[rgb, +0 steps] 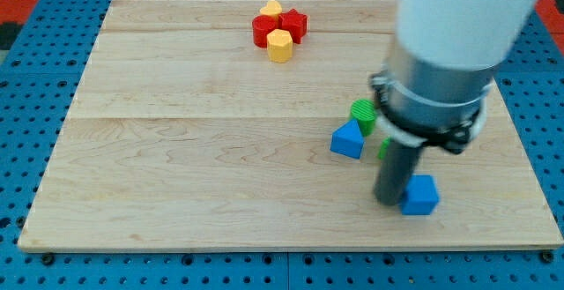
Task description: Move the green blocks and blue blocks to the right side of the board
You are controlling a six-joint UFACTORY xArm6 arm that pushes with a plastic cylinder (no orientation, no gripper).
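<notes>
My tip [389, 202] rests on the board at the lower right, touching the left side of a blue cube [422, 195]. A blue triangular block [347, 140] lies up and to the left of the tip. A green cylinder [363, 115] sits just above that block. A second green block [384, 147] shows only as a sliver beside the rod; its shape is hidden. The arm's white body covers the board's upper right.
A cluster at the view's top centre holds a red cylinder [263, 31], a red star-like block [293, 26], a yellow hexagonal block [280, 46] and another yellow block [271, 9]. The wooden board [176, 149] ends close below the blue cube.
</notes>
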